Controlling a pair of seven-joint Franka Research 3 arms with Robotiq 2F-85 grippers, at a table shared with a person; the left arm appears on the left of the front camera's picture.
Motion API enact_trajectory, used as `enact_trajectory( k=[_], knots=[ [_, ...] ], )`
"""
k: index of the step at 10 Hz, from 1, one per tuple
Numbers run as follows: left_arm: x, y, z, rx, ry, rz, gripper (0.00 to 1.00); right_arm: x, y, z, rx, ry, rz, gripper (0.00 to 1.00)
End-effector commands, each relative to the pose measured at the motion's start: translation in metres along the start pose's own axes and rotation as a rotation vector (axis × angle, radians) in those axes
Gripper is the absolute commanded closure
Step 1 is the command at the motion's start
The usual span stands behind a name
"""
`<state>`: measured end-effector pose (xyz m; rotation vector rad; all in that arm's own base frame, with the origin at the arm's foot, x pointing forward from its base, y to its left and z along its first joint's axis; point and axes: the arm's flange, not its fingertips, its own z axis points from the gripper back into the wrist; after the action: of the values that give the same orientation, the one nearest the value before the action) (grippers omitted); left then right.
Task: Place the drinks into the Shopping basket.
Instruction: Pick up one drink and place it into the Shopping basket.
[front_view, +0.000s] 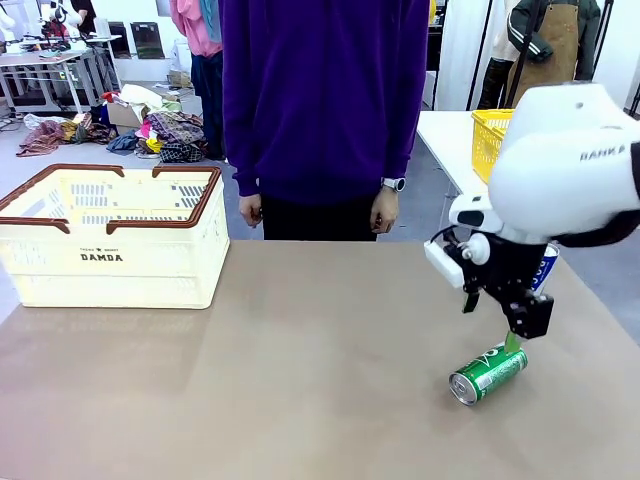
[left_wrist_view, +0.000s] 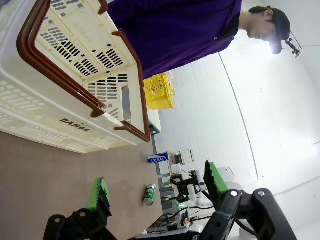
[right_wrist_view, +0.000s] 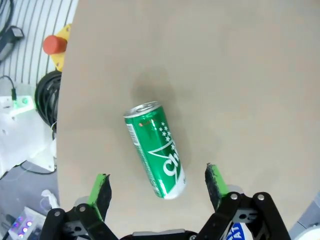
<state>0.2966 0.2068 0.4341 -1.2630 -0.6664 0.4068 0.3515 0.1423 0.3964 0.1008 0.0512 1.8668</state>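
A green can (front_view: 488, 373) with white markings lies on its side on the brown table, at the right. My right gripper (front_view: 492, 322) hangs open just above its far end. In the right wrist view the green can (right_wrist_view: 155, 150) lies lengthwise between the green pads (right_wrist_view: 215, 177), its silver top pointing away, with my right gripper (right_wrist_view: 157, 182) holding nothing. A blue can (front_view: 545, 268) stands behind that gripper, mostly hidden. The cream Shopping basket (front_view: 110, 235) sits at the far left. My left gripper (left_wrist_view: 154, 186) is open and looks past the basket (left_wrist_view: 75, 85) toward the green can (left_wrist_view: 149, 194).
A person in a purple top (front_view: 322, 100) stands at the table's far edge, hands down. A yellow mesh basket (front_view: 490, 140) rests on a white side table at the back right. Bare tabletop lies between the cream basket and the cans.
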Motion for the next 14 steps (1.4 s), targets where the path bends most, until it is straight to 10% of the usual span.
enact_trajectory(
  k=[1, 6, 14],
  knots=[
    [-0.002, -0.002, 0.003, -0.004, 0.01, 0.0, 0.0, -0.004, -0.004, -0.026, -0.045, 0.032, 0.11, 0.0],
    [-0.002, -0.002, 0.003, -0.004, 0.01, 0.0, 0.0, -0.027, -0.002, -0.102, -0.08, 0.003, 0.211, 0.0],
    [-0.002, -0.002, 0.003, -0.004, 0.01, 0.0, 0.0, -0.037, 0.008, -0.115, -0.026, -0.059, 0.223, 0.0]
  ],
)
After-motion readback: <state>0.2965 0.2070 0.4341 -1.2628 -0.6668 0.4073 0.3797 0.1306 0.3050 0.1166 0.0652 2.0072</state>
